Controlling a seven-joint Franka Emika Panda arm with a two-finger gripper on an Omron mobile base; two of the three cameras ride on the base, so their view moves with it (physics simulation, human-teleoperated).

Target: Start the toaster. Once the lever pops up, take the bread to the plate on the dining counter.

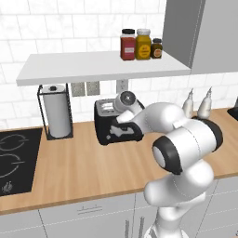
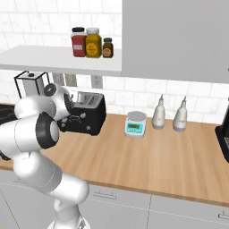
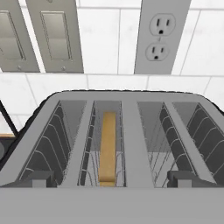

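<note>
The glossy black toaster (image 1: 108,126) (image 2: 91,112) stands on the wood wall counter below the shelf. My hand is pressed up against its front top edge, with the arm covering much of it. From the hand view I look down into the toaster (image 3: 131,144). A thin tan slice of bread (image 3: 107,148) stands edge-on in its second slot from the left, sunk below the rim. My gripper (image 3: 111,180) is open, its two dark fingertips (image 3: 38,178) set wide apart at the toaster's near edge, holding nothing. The plate and the dining counter are out of view.
A paper towel roll (image 1: 56,114) on a black stand sits left of the toaster, beside a black cooktop (image 1: 14,158). Spice jars (image 1: 142,44) line the shelf above. A small scale (image 2: 135,124) and two white bottles (image 2: 159,114) stand to the right. A wall outlet (image 3: 159,35) is behind.
</note>
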